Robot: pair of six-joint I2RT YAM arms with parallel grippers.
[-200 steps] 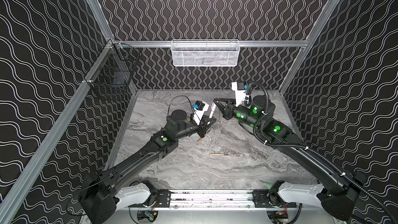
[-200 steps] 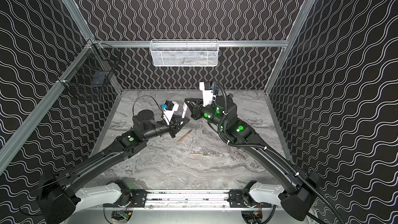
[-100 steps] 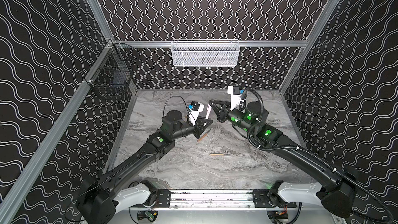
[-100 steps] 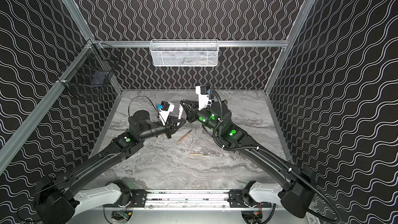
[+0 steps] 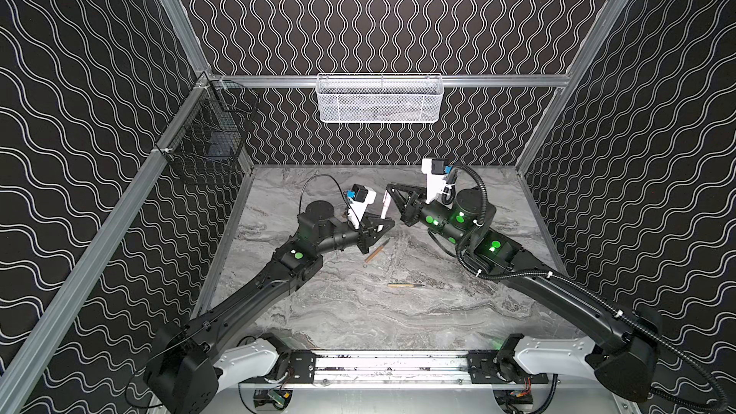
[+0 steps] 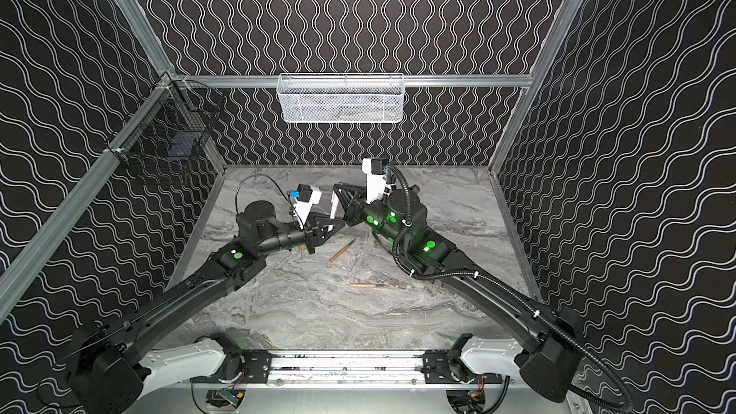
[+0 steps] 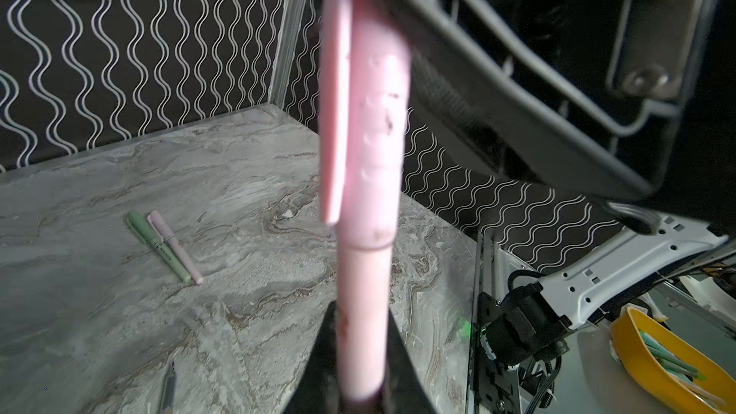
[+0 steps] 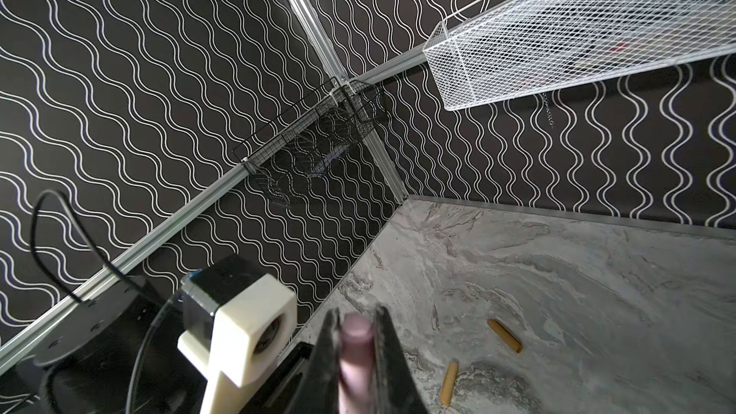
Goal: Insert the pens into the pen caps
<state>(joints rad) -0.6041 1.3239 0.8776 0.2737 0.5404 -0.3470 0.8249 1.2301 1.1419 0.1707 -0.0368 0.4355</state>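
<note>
In both top views a pale pink pen [image 5: 384, 212] stands upright above the table's middle. My left gripper [image 5: 387, 225] [image 7: 360, 312] is shut on its barrel [image 7: 362, 280]. The pink pen cap [image 7: 374, 133] sits over the pen's upper end. My right gripper [image 5: 389, 189] [image 8: 356, 312] reaches in from the right, its fingers pressed to both sides of the cap's rounded end [image 8: 357, 326]. Two uncapped tan pens [image 5: 377, 250] [image 5: 406, 285] lie on the table in front. Two tan pen caps [image 8: 505, 335] [image 8: 449, 382] lie near each other.
A green capped pen [image 7: 159, 246] and a pink capped pen [image 7: 175, 248] lie side by side on the marble table [image 5: 358, 312]. A white mesh basket [image 5: 378, 99] hangs on the back wall and a black wire basket [image 5: 207, 145] on the left wall. A yellow bin [image 7: 677, 368] sits off the table.
The right arm swung slightly left while its gripper stayed at the pen's top. The left gripper and pink pen barely shifted. The tan pens lie as before.
</note>
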